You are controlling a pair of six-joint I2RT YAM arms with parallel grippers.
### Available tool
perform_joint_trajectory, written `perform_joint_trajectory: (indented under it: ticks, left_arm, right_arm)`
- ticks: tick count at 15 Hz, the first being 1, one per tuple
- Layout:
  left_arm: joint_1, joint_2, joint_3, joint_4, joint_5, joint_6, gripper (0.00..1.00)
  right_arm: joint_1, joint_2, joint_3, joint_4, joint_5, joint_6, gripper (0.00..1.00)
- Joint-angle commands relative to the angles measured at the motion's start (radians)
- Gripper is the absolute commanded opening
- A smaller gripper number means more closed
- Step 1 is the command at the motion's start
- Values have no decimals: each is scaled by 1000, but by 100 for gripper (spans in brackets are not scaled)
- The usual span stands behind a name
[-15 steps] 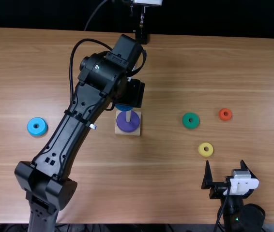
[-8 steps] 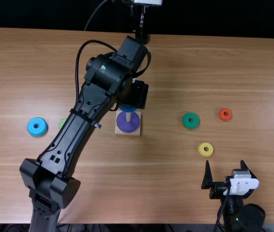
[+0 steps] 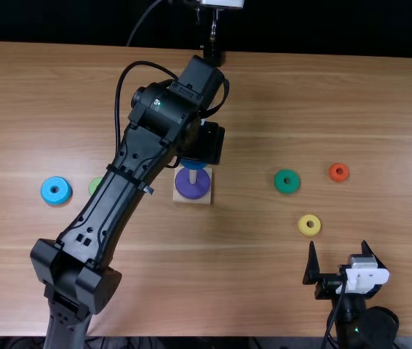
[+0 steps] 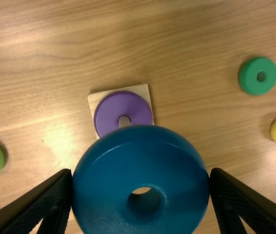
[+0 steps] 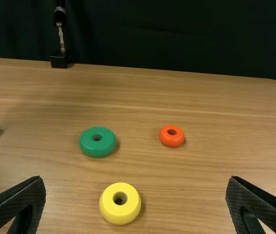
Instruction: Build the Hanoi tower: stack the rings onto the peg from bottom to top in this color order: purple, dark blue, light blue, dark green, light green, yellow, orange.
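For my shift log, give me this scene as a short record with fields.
On peg: purple ring, seated on the square base
Left claw: gripping the dark blue ring, off the peg
Right claw: open, holding nothing
Loose, left of base in top view: light blue ring, light green ring, partly behind the left arm
Loose, right of base in top view: dark green ring, yellow ring, orange ring
Rings stacked: one of seven
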Motion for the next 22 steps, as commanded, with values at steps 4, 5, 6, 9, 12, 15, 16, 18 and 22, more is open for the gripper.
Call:
perform_joint_trajectory:
  ticks: [4,5,6,9,12,15,16,18,22]
  left_arm:
    - [-7,28,28,-1,-1,-9,0]
    - [-5,43,28,-1,1,-9,0]
    - [-4,46,27,-1,1,-9,0]
    - [-1,48,27,-1,1,-7,0]
    - [2,48,25,-3,-1,-5,39]
    - [22,48,14,-19,14,-5,100]
    - [28,46,-7,-19,43,-5,100]
    - [38,42,-26,-19,56,-5,100]
    - [55,26,-24,7,56,4,100]
  right_arm:
    - [-6,-13,-56,-67,-6,-2,100]
    - [-6,-13,-56,-67,-6,-2,100]
    - [-6,-13,-56,-69,-6,-2,100]
    - [-6,-13,-56,-67,-6,-2,100]
    - [-6,-13,-56,-67,-6,-2,100]
    - [-6,-13,-56,-67,-6,-2,100]
    - [-6,-13,-56,-69,-6,-2,100]
    - [-6,-13,-56,-69,-6,-2,100]
    - [-6,-13,-56,-67,-6,-2,100]
